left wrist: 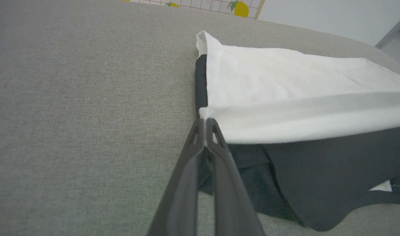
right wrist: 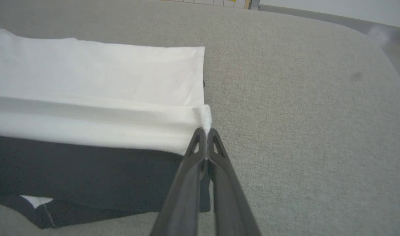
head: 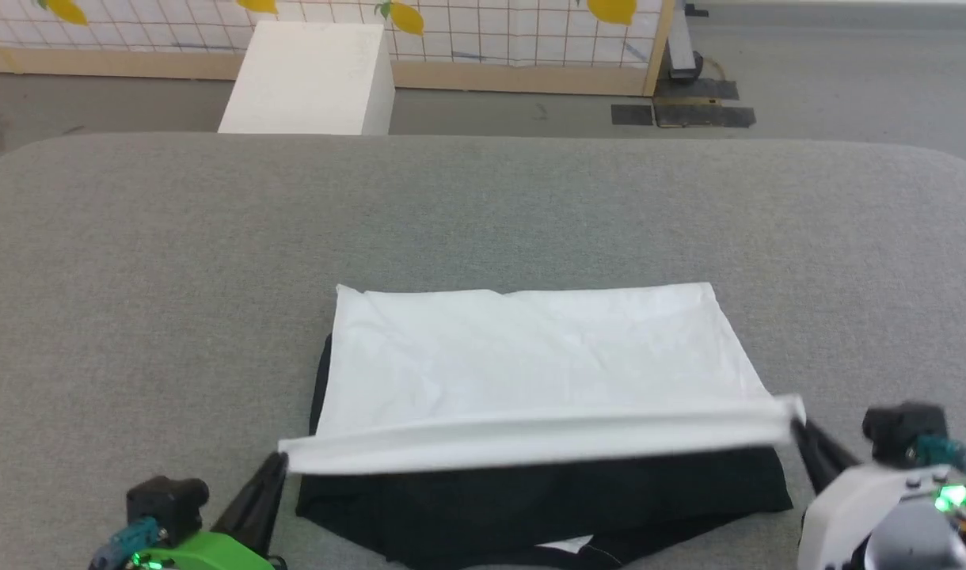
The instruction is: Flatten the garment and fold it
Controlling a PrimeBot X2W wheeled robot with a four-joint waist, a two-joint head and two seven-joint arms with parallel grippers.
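The garment (head: pixel 530 356) lies on the grey padded table (head: pixel 135 277), white body spread flat, black sleeves folded beneath it at the near side. Its white near edge is lifted and stretched taut between both grippers. My left gripper (head: pixel 281 457) is shut on the left corner of that edge; in the left wrist view the gripper (left wrist: pixel 205 123) pinches the white garment (left wrist: pixel 285 85). My right gripper (head: pixel 796 423) is shut on the right corner, and in the right wrist view the gripper (right wrist: pixel 206 131) clamps the garment (right wrist: pixel 105 82). A small white patch shows among the black fabric near the front.
Bare grey table surface surrounds the shirt on all sides. Beyond the table's far edge stands a white box (head: pixel 309 79) on the floor, with a wood-framed panel printed with lemons (head: pixel 491 32) behind it.
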